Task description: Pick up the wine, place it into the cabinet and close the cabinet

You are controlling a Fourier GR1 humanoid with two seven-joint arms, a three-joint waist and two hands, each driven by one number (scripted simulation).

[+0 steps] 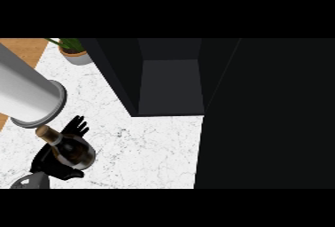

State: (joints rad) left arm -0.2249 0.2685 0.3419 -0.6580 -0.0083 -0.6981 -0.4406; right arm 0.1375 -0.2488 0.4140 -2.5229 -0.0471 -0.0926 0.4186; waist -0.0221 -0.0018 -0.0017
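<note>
The white marble counter (150,150) lay bare between the bottle and the open cabinet (171,84), giving free room across its middle. The cabinet's dark mouth opened toward the counter, its grey floor showing inside. A broad black panel (268,115) ran from the cabinet's right side down to the lower edge and closed off the counter's right. At the far left corner stood a potted plant (72,51), well apart from the bottle, with a strip of wood-coloured surface (20,51) beyond the counter's left edge. A large pale grey cylinder (26,95) slanted in from the upper left, its rimmed end just above the bottle's top.

The wine bottle (75,153) was at the counter's lower left, of dark glass with a tan-capped neck tilted toward the upper left. The left hand (47,160) was open beside its body at the left, its fingers (79,126) rising straight behind the bottle's shoulder.
</note>
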